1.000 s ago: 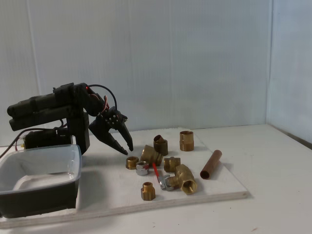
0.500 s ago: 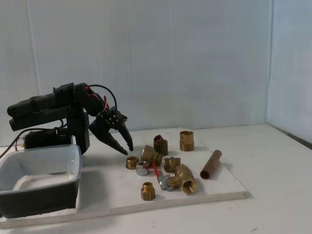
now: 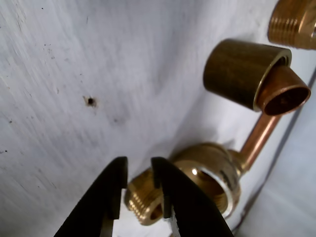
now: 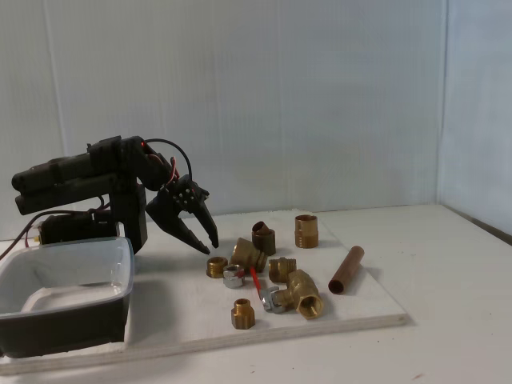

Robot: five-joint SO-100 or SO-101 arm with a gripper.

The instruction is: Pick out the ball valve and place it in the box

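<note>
Claw (image 4: 210,245) poised just left of the fittings pile, its black fingers nearly together and gripping nothing. I see the ball valve (image 4: 282,292) beyond it at the pile's front, red lever (image 4: 255,282) pointing back toward my fingers. I judge a rounded brass fitting (image 3: 143,198) right under the tips could be pinched by mistake. The translucent box (image 4: 66,290) waits left of the pile.

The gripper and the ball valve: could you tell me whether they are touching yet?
Apart. In the fixed view the gripper hangs above the board, left of the parts, while the ball valve lies at the front of the cluster, with other fittings between them.
</note>
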